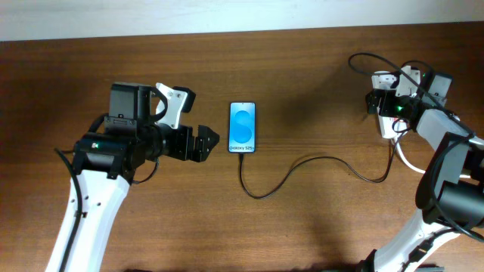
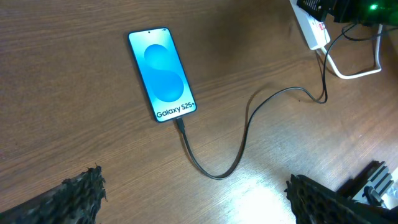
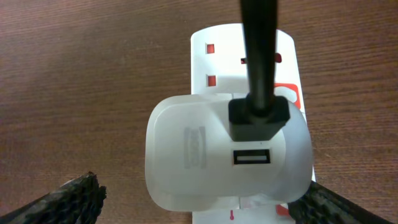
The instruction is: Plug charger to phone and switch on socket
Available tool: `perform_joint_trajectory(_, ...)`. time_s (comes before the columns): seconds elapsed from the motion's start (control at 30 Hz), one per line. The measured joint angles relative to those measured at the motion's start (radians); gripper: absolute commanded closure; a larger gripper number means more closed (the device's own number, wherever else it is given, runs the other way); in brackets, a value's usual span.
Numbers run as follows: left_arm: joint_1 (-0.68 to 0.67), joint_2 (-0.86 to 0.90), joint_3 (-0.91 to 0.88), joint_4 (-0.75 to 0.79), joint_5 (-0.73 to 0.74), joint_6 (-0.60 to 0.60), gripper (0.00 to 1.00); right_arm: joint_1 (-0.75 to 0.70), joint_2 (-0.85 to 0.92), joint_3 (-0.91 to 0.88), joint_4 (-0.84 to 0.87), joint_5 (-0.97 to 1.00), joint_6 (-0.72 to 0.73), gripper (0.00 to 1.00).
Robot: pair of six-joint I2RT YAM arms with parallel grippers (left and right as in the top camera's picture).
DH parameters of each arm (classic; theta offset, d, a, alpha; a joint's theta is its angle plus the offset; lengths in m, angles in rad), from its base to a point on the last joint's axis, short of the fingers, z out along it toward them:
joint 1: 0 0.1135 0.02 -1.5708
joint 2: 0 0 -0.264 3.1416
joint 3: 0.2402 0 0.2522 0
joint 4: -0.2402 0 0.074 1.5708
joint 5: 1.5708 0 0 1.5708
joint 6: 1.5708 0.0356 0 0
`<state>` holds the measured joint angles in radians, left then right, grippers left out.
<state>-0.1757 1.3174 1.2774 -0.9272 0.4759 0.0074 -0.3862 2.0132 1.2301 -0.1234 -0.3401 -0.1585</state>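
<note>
The phone (image 1: 243, 127) lies flat mid-table, blue screen lit; it also shows in the left wrist view (image 2: 161, 74). The black charger cable (image 1: 302, 168) runs from the phone's near end (image 2: 180, 124) in a loop to the right, up to a white adapter (image 3: 227, 149) plugged into the white socket strip (image 3: 249, 50). My left gripper (image 1: 206, 142) is open and empty, just left of the phone. My right gripper (image 1: 387, 106) is open directly above the socket strip (image 1: 387, 125), its fingers either side of the adapter, not touching.
The strip's thick white cord (image 1: 408, 162) curls near the right arm. A red switch (image 3: 287, 93) shows on the strip beside the adapter. Bare wooden table (image 1: 318, 219) lies in front.
</note>
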Motion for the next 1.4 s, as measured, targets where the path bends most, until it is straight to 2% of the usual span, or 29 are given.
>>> perform_joint_trajectory(1.07,0.0,0.0,0.0,0.0,0.0,0.0,0.01,0.072,-0.026,0.016,-0.101,0.112,0.029,0.02)
perform_joint_trajectory(1.4,0.0,0.0,0.0,0.0,0.0,0.0,0.01,0.032,-0.026,0.087,-0.197,0.137,0.032,0.02)
